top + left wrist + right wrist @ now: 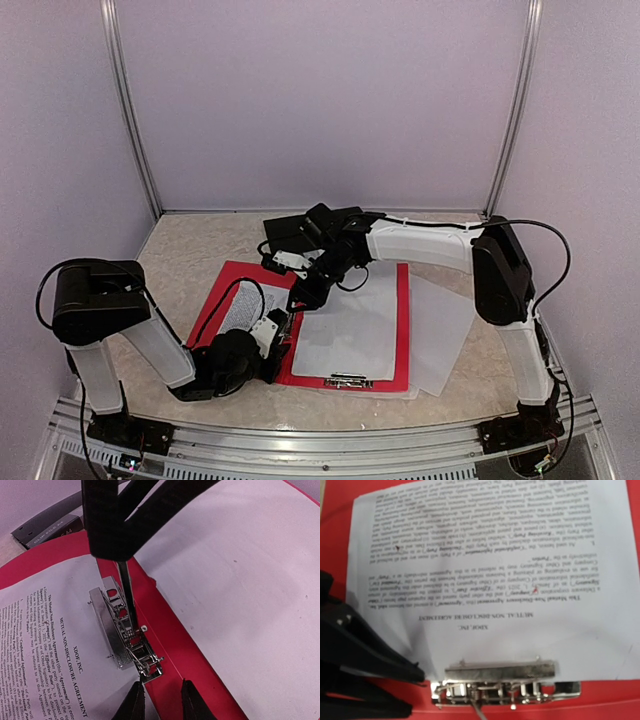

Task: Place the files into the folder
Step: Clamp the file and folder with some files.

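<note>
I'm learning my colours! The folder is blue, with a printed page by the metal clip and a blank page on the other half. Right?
Not quite. The folder is red, not blue; the left wrist view shows it plainly. The rest holds: a printed page lies by the metal clip and a blank page on the other half.

Far edge, middle: a black box (290, 232) lies flat.
Centre: the right arm (420, 245) crosses above the red folder (404, 320).
Folder spine: the clip lever (127, 600) stands up, the right end effector (112, 552) closing near it, not yet pinching; the left end effector (160, 695), fingers apart, is just beside.
Far left corner: bare counter (185, 250).
Right edge: flat white sheets (445, 330).
</note>
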`<state>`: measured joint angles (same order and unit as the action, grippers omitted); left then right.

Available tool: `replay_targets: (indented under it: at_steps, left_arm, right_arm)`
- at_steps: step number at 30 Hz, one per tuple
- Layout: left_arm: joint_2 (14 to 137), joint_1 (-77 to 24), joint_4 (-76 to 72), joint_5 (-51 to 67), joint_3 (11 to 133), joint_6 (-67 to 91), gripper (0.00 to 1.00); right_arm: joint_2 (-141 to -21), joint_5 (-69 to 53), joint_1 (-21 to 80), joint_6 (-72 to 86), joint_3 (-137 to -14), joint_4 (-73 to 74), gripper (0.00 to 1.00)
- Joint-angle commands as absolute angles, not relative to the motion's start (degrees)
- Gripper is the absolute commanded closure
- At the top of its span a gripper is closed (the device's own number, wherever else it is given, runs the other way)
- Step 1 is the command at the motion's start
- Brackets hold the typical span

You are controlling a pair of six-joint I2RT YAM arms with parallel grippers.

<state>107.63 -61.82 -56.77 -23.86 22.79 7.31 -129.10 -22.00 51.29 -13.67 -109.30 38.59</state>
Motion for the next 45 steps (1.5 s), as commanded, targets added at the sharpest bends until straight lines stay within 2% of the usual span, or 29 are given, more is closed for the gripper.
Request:
replay_targets:
  at_steps: [1,14,24,45]
  left_arm:
    - [108.5,-61.1,-53.3,-22.8,21.5,7.6,0.76]
    - [108.5,-61.1,-53.4,-22.3,21.5,7.6,0.77]
    - [108.6,-61.1,-53.3,-22.2,21.6,7.5,0.77]
    - [108.7,-61.0,-53.2,-22.3,21.8,7.5,0.77]
  right_arm:
    - [-131.0,-20.9,51.0,-14.0,-111.1,40.5,0.70]
    - [-132.6,-19.6,50.3,-13.8,-113.4,41.4,0.91]
    - [-134.1,-19.0,49.7,-13.9,-114.5,41.6,0.99]
    - [-138.9,-17.5,48.3,-15.0,-116.5,41.9,1.00]
